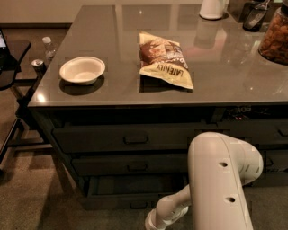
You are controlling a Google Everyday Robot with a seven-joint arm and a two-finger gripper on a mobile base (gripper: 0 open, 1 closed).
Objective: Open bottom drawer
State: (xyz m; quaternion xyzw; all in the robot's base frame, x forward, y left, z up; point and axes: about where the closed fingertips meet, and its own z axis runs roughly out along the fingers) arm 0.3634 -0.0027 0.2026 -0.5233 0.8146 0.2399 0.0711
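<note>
Standing ajar at the foot of its stack, the bottom drawer (126, 200) juts out past the two taller fronts above it, showing a strip of shallow dark interior behind its slim front. Its small centre handle (137, 205) faces the carpet-side edge of the frame. My arm (220, 179) fills the lower right, its white elbow housing in front of the drawers, and the forearm (173, 209) slants down and left to the bottom edge just right of that handle. My hand lies past that edge, out of sight, so I cannot tell whether it is spread or pressed together.

The middle drawer (135, 165) and top drawer (130, 139) sit flush. On the grey surface (225, 72) above, a white bowl (82, 69) rests near the left edge, and a chip bag (164, 60) lies flat near the centre, well apart from it. A white jug (212, 8) and a snack jar (274, 38) stand at the far right. A bottle (46, 45) and a can (38, 65) stand beyond the left edge.
</note>
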